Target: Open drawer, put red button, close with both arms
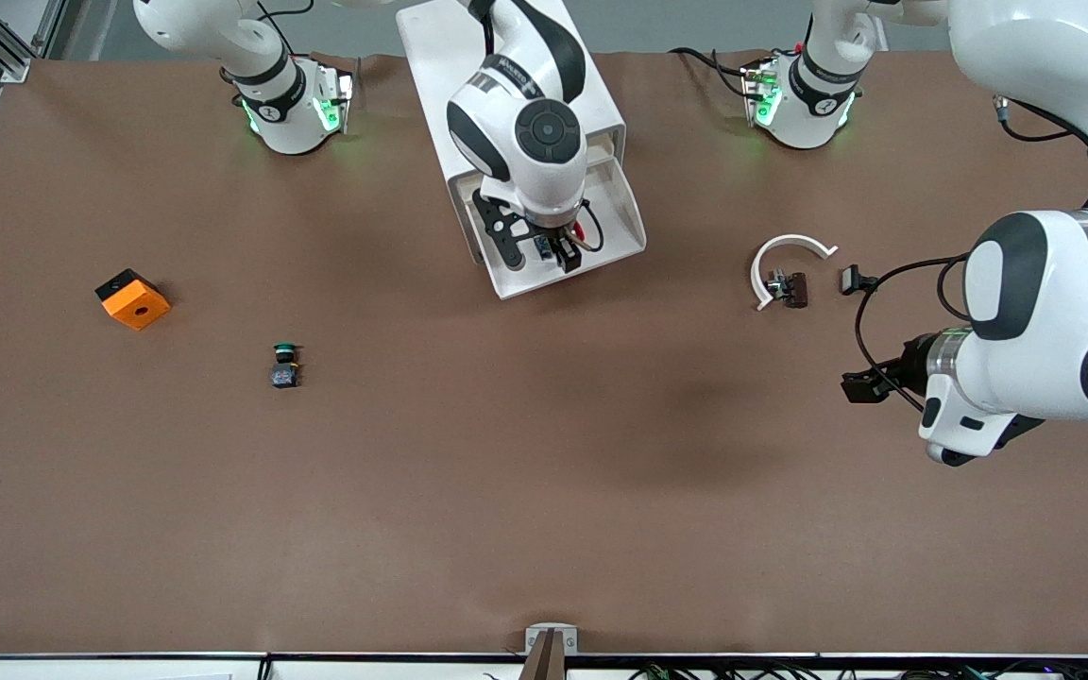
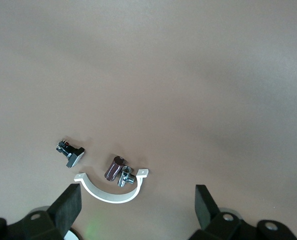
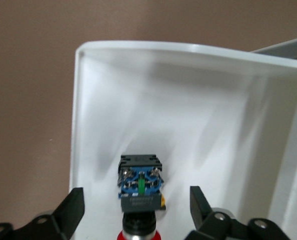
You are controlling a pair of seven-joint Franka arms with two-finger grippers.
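Presently drawer (image 1: pixel 624 222) stands open; button (image 3: pixel 139 192) lies inside, right hand (image 1: pixel 544 247) over it with fingers spread, gripping nothing; left hand (image 1: pixel 870 385) waits open above table (image 1: pixel 544 491); closing with 2 arms remains.

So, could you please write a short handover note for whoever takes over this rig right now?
Right gripper: open, low over the open drawer, fingers either side of the red button, not gripping it.
Left gripper: open, waiting over the table at the left arm's end, above a white curved clip and small metal parts.
Red button: lying in the drawer tray.
Green button and orange cube: on the table toward the right arm's end, untouched.
Done: drawer opened, button placed inside.
Left: lift the right gripper clear, then close the drawer with both arms.
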